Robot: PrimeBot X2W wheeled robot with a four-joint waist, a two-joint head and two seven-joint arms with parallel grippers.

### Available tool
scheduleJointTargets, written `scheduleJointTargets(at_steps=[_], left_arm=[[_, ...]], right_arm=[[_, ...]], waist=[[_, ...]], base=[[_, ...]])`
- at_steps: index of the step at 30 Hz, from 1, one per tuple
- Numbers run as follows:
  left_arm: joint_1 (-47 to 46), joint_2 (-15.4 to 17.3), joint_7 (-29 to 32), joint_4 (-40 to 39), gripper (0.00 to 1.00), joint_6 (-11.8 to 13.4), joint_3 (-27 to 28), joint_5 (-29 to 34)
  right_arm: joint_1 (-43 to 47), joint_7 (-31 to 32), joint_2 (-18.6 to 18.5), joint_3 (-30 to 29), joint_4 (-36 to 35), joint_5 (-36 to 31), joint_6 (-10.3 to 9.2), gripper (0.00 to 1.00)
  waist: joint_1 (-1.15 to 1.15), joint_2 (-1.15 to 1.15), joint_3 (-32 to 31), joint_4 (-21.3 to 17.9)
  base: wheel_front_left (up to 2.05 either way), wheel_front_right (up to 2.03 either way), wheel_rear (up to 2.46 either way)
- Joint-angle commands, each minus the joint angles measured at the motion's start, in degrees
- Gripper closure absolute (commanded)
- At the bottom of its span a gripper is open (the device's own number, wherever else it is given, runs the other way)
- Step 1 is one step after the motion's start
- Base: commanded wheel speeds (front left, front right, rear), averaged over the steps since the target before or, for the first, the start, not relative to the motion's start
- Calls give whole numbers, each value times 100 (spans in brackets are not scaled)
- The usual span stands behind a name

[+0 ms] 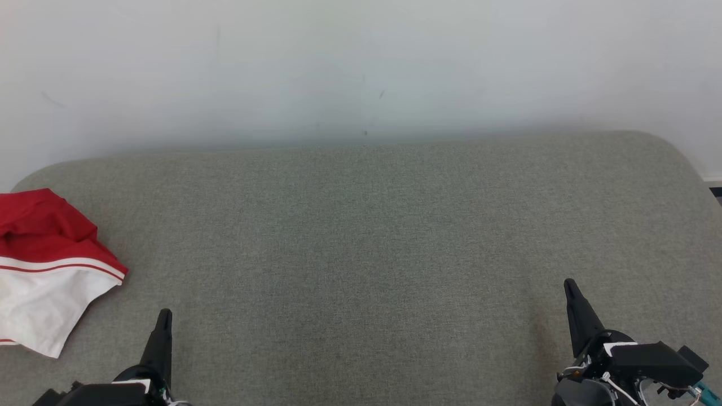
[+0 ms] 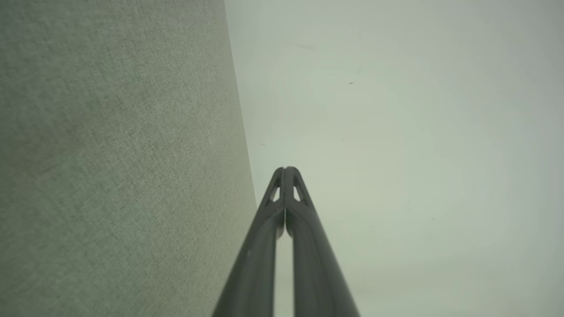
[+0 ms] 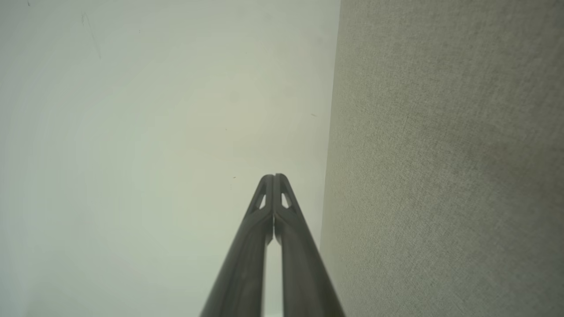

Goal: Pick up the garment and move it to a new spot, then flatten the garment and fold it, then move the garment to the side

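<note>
left tool (image 1: pixel 163 318): fingers pressed together, nothing between them; at 7 o'clock of the head view, tip aimed toward 12.
left tool, wrist view (image 2: pixel 285 172): two dark fingers meeting at the tip (a thin slit lower down), pointing at the wall (image 2: pixel 418 132), with the grey fabric surface (image 2: pixel 110 154) on the 9 o'clock side.
right tool (image 1: pixel 571 288): likewise closed and empty; at 5 o'clock of the head view, tip leaning slightly toward 11.
right tool, wrist view (image 3: pixel 274 179): fingertips touching, grey fabric surface along the 3 o'clock side.
garment (image 1: pixel 48 265): red and white, crumpled, at 9 o'clock of the head view on the left end of the grey fabric surface (partly cut off by the frame edge); red part toward 12, white part toward 6, a thin red stripe between; near the left tool but apart from it, well apart from the right tool.
grey fabric surface (image 1: pixel 361 254): woven texture, rounded far corners.
wall (image 1: pixel 361 67): pale, at 12 o'clock behind the surface, a few small dark marks.
</note>
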Motion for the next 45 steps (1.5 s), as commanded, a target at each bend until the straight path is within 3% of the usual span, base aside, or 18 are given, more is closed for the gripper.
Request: scheduleJointTargets(at_steps=[1,9,10,23,45], left_arm=[[-42,18,2,-20,100,-22,18,-30],[-42,18,2,-20,100,-22,16,-30],[1,0,0,5,0,0,-1,0],[115,2,-303,88,0,3,-133,378],[212,-3,-823,24,0,-1,-169,2856]], right_arm=[[64,16,3,1,-10,8,-12,100],[64,17,3,1,-10,8,-12,100],[0,0,1,1,5,-1,0,0],[107,-302,-107,288,6,-372,-1,0],[168,-820,-123,464,-20,-2724,-3,0]], waist=[[0,0,0,0],[0,0,0,0],[0,0,0,0],[0,0,6,2],[0,0,6,1]], base=[[0,0,0],[0,0,0],[0,0,0],[0,0,0],[0,0,0]])
